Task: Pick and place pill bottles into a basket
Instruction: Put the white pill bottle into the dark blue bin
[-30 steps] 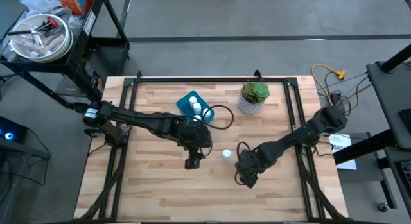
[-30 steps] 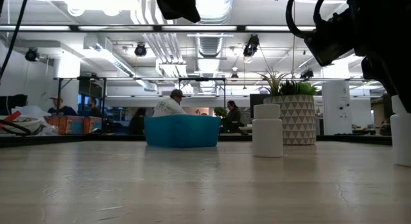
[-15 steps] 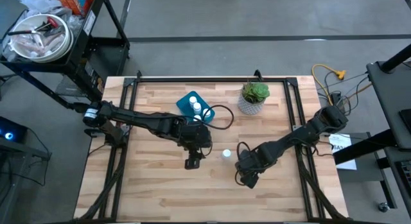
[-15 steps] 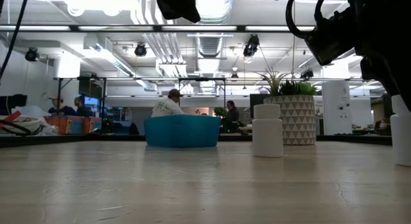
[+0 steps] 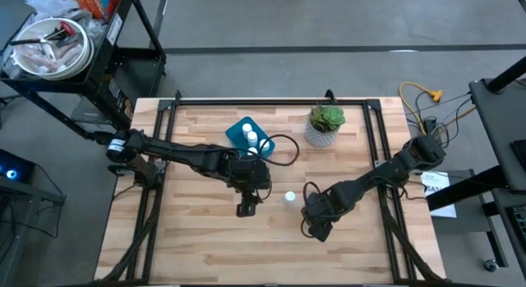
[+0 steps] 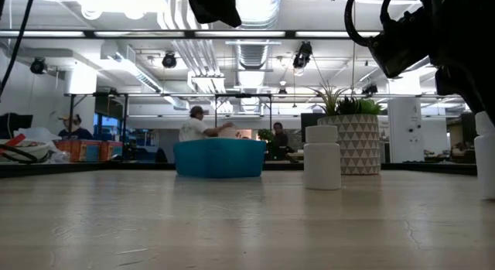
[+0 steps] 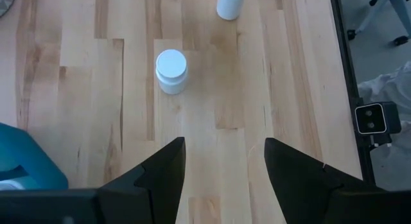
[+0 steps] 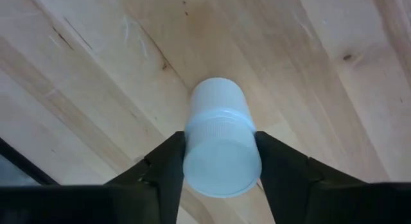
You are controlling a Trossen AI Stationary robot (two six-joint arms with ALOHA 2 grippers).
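**A:** What's nearest?

**B:** I see the right gripper [image 8: 221, 161] low over the front-middle of the wooden slat table [image 5: 205, 246]. Its fingers [image 8: 164, 166] press both sides of a small white round-capped pill bottle [image 8: 221, 153], so it's clamped on that one. In the low view the same bottle [image 6: 485, 165] sits at the right edge under the arm.

**A:** Left arm?

**B:** The left gripper [image 7: 223, 161] hovers above mid-table, fingers spread with bare wood between them, holding nothing. A second white pill bottle [image 5: 289, 197] stands upright between the two grippers, untouched.

**A:** Farther back?

**B:** The bright blue rectangular plastic basket [image 5: 241, 128] is behind the left gripper, with white bottle caps [image 5: 251, 138] visible inside; I can't count them exactly. The white patterned pot with green plant [image 5: 325, 127] is near the back edge, right of the basket.
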